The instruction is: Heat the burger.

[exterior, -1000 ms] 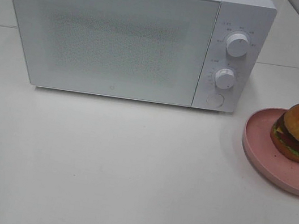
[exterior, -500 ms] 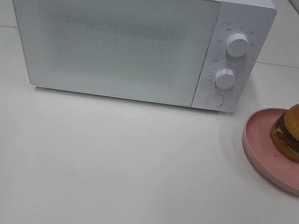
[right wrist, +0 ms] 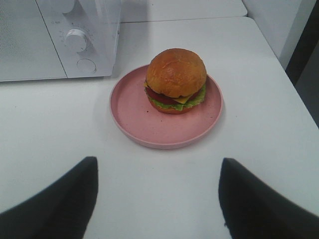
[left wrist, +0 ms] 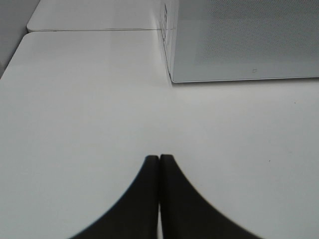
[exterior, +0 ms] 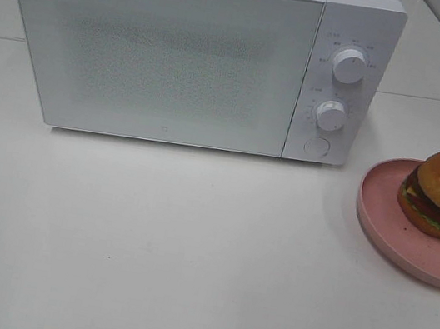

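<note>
Nothing moved over past second: burger left on plate, microwave door closed; right gripper spread, left gripper pressed together

Wide-spread jaws on the right gripper faced bare white table, nothing between them and the pink plate ahead. The burger sat on the plate's far half. Beyond and off to one side, the microwave stood. Ahead of the shut left gripper, open tabletop ran up to the microwave's closed door.
</note>
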`<state>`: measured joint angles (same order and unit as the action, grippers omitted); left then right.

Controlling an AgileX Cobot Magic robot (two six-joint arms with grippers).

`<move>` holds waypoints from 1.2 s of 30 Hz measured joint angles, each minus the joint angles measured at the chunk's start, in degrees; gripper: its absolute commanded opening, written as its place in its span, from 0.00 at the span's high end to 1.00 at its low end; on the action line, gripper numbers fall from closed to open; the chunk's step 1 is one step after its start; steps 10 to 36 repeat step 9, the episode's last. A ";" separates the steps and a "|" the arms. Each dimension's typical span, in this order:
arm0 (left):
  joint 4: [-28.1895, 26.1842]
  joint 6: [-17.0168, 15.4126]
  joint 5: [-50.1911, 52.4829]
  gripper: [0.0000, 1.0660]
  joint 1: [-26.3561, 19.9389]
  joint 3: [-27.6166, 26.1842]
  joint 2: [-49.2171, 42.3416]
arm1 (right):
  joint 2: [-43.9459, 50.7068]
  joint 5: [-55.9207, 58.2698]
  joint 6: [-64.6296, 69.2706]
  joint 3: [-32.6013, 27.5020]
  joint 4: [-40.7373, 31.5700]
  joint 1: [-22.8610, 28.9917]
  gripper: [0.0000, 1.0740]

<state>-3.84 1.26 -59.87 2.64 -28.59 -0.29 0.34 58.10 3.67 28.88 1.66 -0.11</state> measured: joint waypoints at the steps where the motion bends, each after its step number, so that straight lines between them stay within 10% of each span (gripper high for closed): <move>1: 0.00 0.00 0.00 1.00 0.00 0.00 0.00 | 0.00 0.00 0.00 0.00 0.00 0.00 0.38; 36: 0.00 0.00 0.00 1.00 0.00 0.00 0.00 | 0.00 0.00 0.00 0.00 0.11 0.00 0.38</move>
